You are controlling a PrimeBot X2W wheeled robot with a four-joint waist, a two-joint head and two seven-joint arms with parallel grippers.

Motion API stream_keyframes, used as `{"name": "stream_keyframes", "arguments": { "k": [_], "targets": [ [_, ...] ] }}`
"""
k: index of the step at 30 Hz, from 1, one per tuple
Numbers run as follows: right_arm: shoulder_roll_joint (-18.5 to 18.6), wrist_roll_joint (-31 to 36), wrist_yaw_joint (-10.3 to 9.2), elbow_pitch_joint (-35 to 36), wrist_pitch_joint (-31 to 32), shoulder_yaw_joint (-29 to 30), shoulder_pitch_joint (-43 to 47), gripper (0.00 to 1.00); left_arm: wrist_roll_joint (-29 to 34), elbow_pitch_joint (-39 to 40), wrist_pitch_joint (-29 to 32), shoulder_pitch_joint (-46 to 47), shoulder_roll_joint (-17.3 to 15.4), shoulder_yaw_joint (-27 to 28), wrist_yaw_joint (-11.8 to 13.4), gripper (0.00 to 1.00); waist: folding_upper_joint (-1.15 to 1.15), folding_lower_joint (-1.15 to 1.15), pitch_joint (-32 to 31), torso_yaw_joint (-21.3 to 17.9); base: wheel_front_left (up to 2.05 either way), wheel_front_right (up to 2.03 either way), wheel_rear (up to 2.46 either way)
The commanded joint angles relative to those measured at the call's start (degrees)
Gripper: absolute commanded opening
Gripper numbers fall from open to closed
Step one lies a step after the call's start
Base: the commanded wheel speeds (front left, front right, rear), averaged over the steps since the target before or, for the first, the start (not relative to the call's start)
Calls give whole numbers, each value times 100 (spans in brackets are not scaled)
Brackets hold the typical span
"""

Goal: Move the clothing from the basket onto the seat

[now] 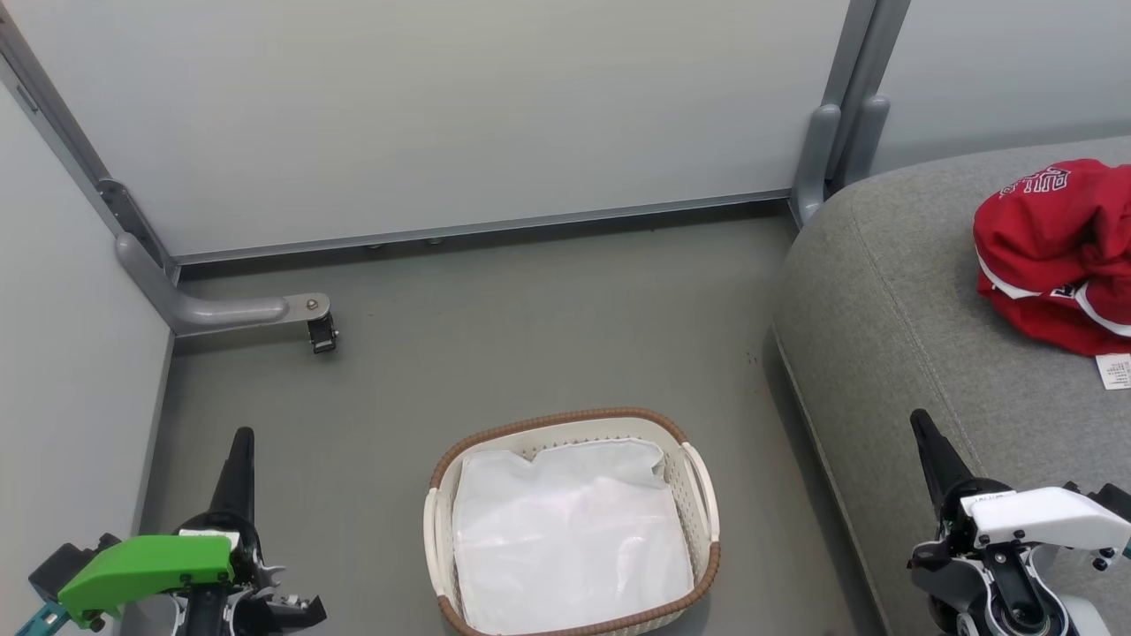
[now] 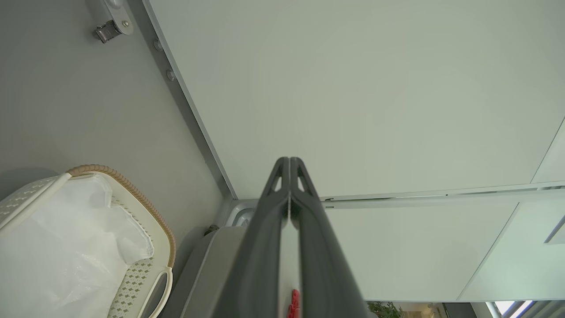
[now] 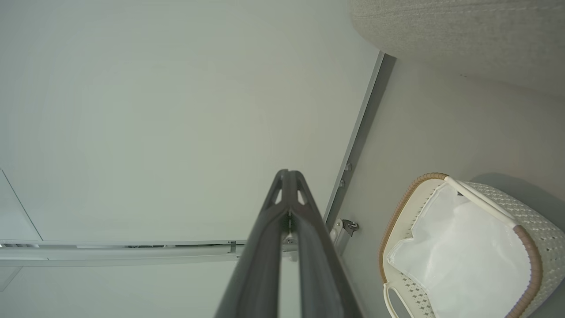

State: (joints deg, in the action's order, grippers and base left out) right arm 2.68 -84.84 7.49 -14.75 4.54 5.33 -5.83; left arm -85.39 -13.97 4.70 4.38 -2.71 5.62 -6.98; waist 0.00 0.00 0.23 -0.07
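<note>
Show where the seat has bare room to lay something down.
The seat is bare from its rounded left edge across to the clothing, and nearer, toward the right claw. Crowded only where the clothing lies, far right.

I'm seeing a plain grey floor point(image 1: 548, 327) boxed in by pale partition panels point(image 1: 442, 115) — one grey frame foot point(image 1: 230, 311) with a little caster point(image 1: 322, 336) sticks out at left.

This is looking like a robot test cell: pale partition panels point(image 1: 442, 115) on metal posts point(image 1: 835, 132) are standing ahead of the left gripper point(image 1: 242, 435), a castored foot point(image 1: 320, 334) is resting on bare floor point(image 1: 530, 336), and a grey seat point(image 1: 884, 291) is sitting beside the right gripper point(image 1: 919, 417).
</note>
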Motion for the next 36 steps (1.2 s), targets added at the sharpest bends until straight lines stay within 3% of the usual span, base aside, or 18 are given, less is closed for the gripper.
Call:
{"name": "stream_keyframes", "arguments": {
  "k": [1,19,36],
  "targets": [
    [37,-112,1,46,44,36,-57,0,-105,5,27,140,-29,38,-28,0,0,0,0,1,0,0,0],
    [41,-782,0,90,219,139,-58,0,-719,-14,211,231,-30,110,-70,0,0,0,-5,7,0,0,0],
    [38,-764,0,88,221,138,-57,0,-710,-13,207,219,-30,105,-66,0,0,0,-5,7,0,0,0]
  ]
}}
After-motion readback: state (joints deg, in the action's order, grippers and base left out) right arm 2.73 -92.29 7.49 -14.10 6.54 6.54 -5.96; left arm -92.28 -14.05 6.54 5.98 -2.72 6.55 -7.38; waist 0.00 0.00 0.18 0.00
